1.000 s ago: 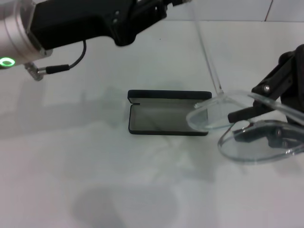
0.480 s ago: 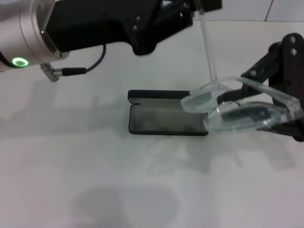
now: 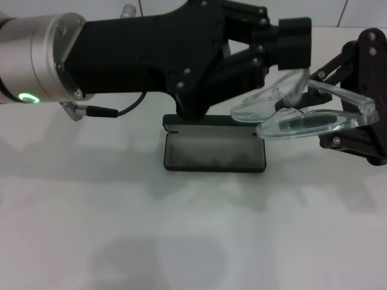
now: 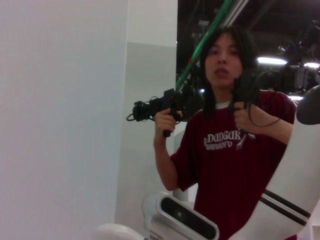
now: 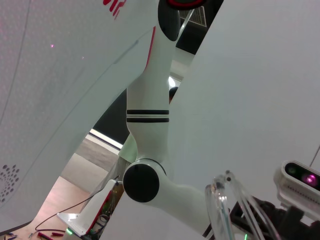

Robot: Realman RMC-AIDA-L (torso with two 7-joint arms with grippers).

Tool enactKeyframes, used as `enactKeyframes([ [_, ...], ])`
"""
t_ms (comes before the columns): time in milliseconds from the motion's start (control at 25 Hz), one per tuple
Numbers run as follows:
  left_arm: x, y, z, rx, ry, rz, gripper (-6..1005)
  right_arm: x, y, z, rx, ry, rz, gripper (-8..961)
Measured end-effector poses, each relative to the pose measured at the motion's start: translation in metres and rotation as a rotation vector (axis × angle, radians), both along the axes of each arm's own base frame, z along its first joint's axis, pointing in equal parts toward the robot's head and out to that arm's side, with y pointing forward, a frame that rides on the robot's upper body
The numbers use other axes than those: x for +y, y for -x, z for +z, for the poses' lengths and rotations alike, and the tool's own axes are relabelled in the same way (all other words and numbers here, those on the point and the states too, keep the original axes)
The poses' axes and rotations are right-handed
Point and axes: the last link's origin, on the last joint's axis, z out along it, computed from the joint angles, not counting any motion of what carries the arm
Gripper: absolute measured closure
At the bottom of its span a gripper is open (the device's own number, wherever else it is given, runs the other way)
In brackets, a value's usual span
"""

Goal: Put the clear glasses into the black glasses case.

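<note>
Clear glasses (image 3: 289,115) now higher and further toward 12 o'clock than 0.5 s ago; lenses flatter, the upright temple arm seen earlier no longer sticks up, it is in view just below the left fingertips. Left end effector (image 3: 296,72) has swung in from 10 o'clock toward 2 o'clock and now fills the upper middle of the head view, its tip reaching the glasses' upper frame; fingers look closed on the frame or temple, but the contact itself is not clearly visible. Right end effector (image 3: 314,99) at 3 o'clock, moved slightly up since the earlier frame, fingers pinched on the frame from the right side, one lens lying flat in front of it.

Glasses held in the air between the 2 end effectors, above and toward 2 o'clock from the black glasses case (image 3: 214,145), not touching it; the near lens overhangs the case's right end.

Case unchanged in position, mid-bench (image 3: 121,229), lid open with its edge toward 12 o'clock partly hidden under the left arm. Grey lining visible, tray holds nothing.

Right wrist view: curved clear edge of the glasses (image 5: 220,210) close to camera, white robot arm beyond. Left wrist view: no task items, only a person in a red shirt (image 4: 227,155) holding controllers.
</note>
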Motion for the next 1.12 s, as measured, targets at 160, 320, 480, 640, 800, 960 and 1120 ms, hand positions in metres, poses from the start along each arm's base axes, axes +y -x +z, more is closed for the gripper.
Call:
enactKeyframes([
  [160, -0.001, 0.000, -0.001, 0.004, 0.003, -0.008, 888, 0.000, 0.000, 0.000, 0.002, 0.001, -0.002, 841],
  [320, -0.002, -0.001, -0.002, 0.008, 0.009, -0.011, 888, 0.000, -0.001, 0.001, 0.006, -0.002, -0.005, 841],
  [480, -0.002, -0.001, -0.002, 0.011, 0.008, -0.013, 888, 0.000, -0.001, 0.002, 0.010, -0.007, -0.009, 840],
  [640, -0.001, 0.002, -0.001, 0.006, -0.009, -0.008, 887, 0.000, -0.001, 0.001, 0.012, -0.006, -0.008, 840],
  [800, 0.002, 0.006, 0.004, -0.008, -0.046, 0.012, 887, -0.001, -0.002, 0.001, 0.011, -0.003, -0.008, 840],
  [960, 0.004, 0.011, 0.009, -0.020, -0.068, 0.036, 887, -0.002, -0.003, 0.001, 0.011, 0.000, -0.007, 839],
  [1120, 0.004, 0.013, 0.009, -0.026, -0.066, 0.046, 887, -0.002, -0.003, 0.001, 0.010, 0.001, -0.009, 839],
])
